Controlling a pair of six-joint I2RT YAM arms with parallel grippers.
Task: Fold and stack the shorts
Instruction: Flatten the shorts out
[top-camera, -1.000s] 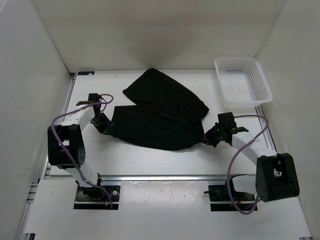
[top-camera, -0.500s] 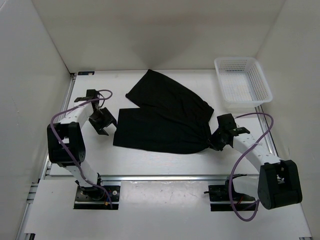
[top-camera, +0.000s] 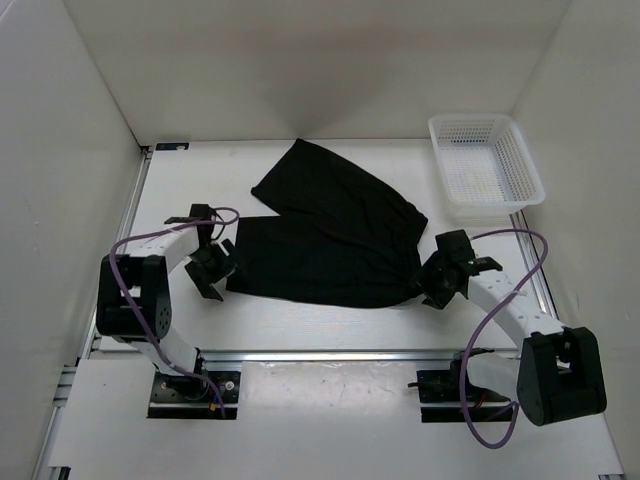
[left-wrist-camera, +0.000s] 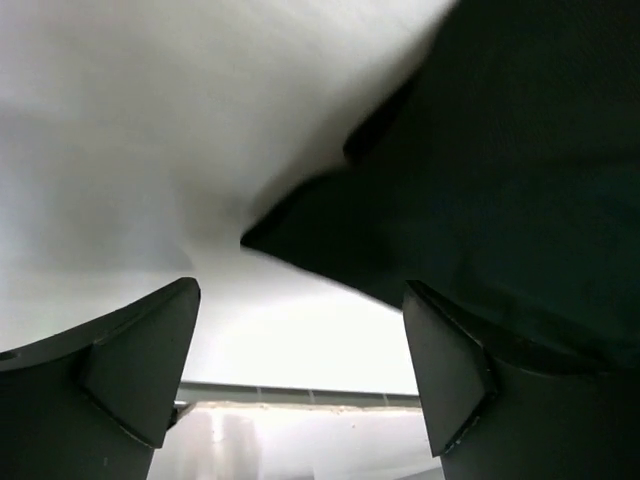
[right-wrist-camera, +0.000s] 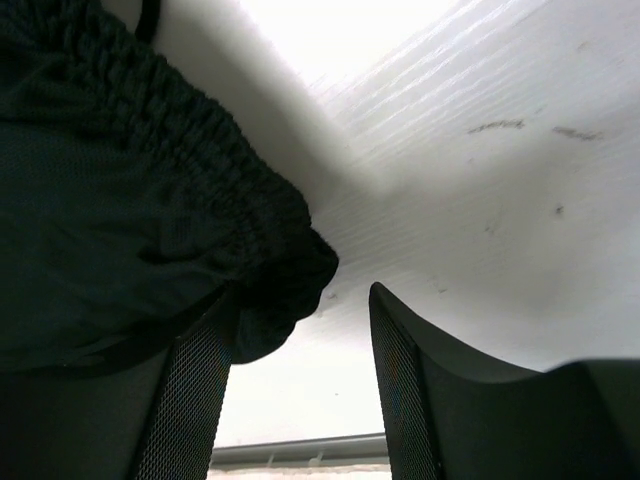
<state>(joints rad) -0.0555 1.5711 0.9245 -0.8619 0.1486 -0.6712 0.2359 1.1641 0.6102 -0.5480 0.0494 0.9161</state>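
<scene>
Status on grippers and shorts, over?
Left gripper open by shorts corner. Right gripper open at waistband. Shorts flat, unfolded. Basket far right, clear.

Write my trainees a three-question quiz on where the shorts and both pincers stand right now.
1. True or false: the shorts are lifted clear of the table.
2. Which part of the shorts lies nearest the right pincer? A: the gathered waistband. B: a leg hem. C: neither, the pincer is far from them.
3. Fill in: the left pincer has its jaws ____, with a corner of the shorts just ahead of them.

Key: 1 false, they lie spread on it. 2 A. 3 open.
</scene>
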